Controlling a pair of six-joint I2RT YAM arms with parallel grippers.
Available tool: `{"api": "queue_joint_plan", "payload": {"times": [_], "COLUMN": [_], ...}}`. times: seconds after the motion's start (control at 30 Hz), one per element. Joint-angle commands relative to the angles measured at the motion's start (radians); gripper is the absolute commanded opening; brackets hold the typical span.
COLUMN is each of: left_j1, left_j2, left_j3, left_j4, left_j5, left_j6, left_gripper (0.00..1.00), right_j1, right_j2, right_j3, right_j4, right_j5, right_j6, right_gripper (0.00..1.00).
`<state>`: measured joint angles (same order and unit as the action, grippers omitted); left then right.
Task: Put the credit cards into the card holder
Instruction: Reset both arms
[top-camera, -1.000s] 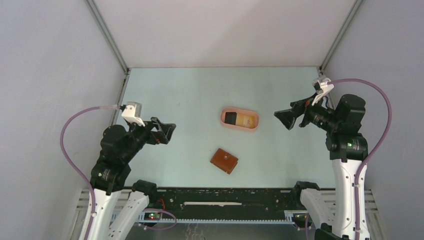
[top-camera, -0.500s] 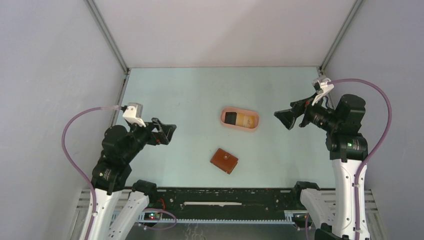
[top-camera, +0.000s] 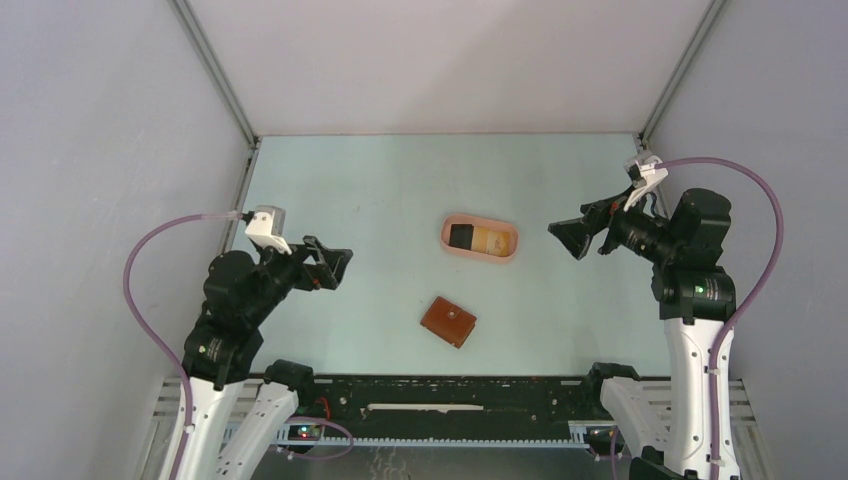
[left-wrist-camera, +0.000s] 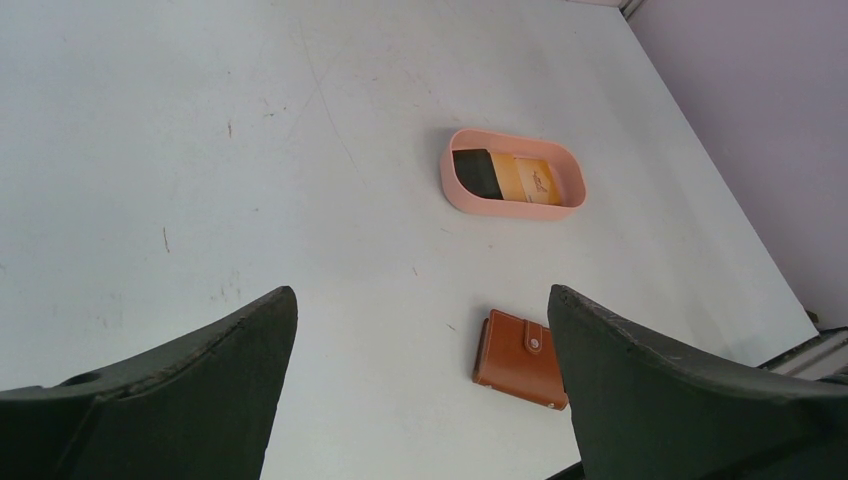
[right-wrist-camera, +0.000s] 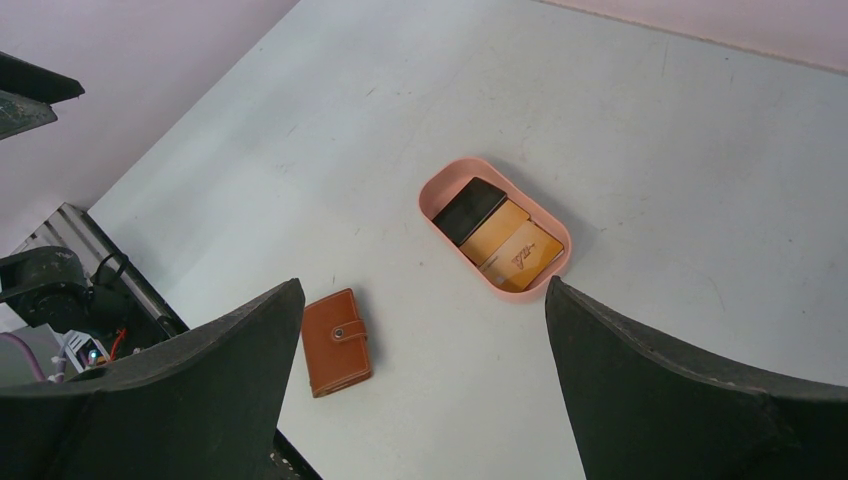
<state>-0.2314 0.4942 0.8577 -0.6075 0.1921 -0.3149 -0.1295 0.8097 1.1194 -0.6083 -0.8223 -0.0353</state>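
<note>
The card holder lies closed and flat on the table, near the middle of the near edge. Its snap tab faces up and its long axis runs slantwise to that edge. The credit cards lie in a pink oval tray near the table's middle, just beyond the holder toward the far edge and apart from it. The tray's long axis runs roughly along the near edge, and the cards lie along it, black at the left end and tan to the right. The left gripper hangs over the left part of the table and the right gripper over the right part. Each has its jaws spread wide with nothing between them, and each is well apart from both tray and holder. From above, the tan cards show two slightly different tones. The left wrist view shows a small printed mark on them, the tray and the holder between the left gripper's dark fingers. The right wrist view shows a step across the tan of the cards, so more than one tan card overlaps there, and the holder's snap stud, with the right gripper framing the tray.
</note>
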Motion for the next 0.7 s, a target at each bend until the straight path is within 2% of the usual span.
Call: {"api": "queue_joint_plan", "payload": {"times": [0.0, 0.67], "left_j1": [0.008, 0.009], "left_j2": [-0.012, -0.013], "left_j3": [-0.026, -0.036], "left_j4": [0.038, 0.043], "left_j5": [0.014, 0.012], "left_j6": [-0.002, 0.001], "left_gripper": [1.0, 1.0], "right_j1": [-0.004, -0.004], "right_j2": [-0.012, -0.01], "right_j3": [0.021, 0.022], "right_j4": [0.032, 0.03], "right_j5": [-0.009, -0.009], "right_j6": [0.018, 0.017], "right_gripper": [1.0, 1.0]}}
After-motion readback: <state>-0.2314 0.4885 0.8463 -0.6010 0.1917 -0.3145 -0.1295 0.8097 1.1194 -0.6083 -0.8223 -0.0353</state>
